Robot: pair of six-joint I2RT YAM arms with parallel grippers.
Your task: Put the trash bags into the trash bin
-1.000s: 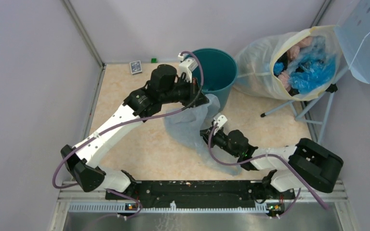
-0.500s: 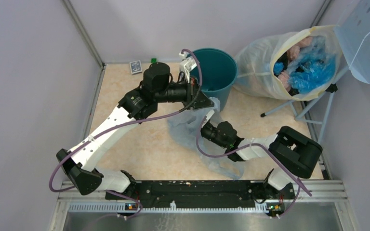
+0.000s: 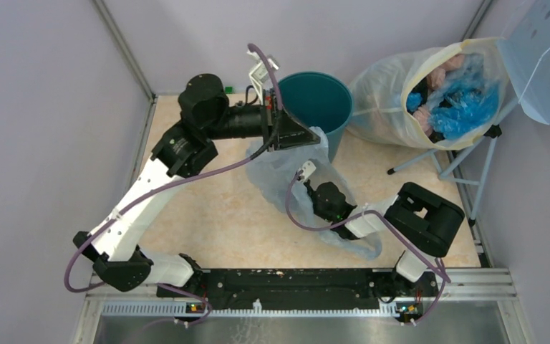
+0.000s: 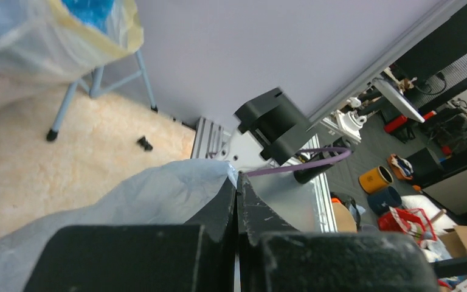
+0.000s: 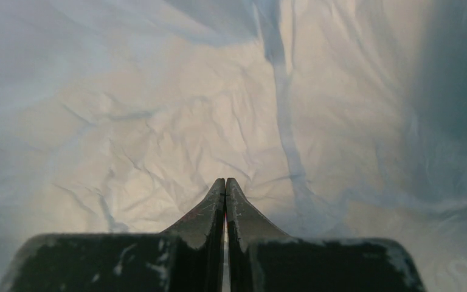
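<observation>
While the left gripper (image 4: 236, 182) pinches the bag (image 4: 127, 201) at the bin's (image 3: 338, 107) 7 o'clock, the right gripper (image 5: 225, 185) is clenched inside it.

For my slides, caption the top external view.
Left gripper holds the trash bag beside the teal trash bin; right gripper amid its folds.

Everything beyond the trash bag (image 5: 158, 121) is hidden in the right wrist view. In the top view, the near wall of the trash bin (image 3: 329, 115) is partly hidden behind the bag. The white sack (image 4: 30, 42) is cut off at the top edge of the left wrist view.
</observation>
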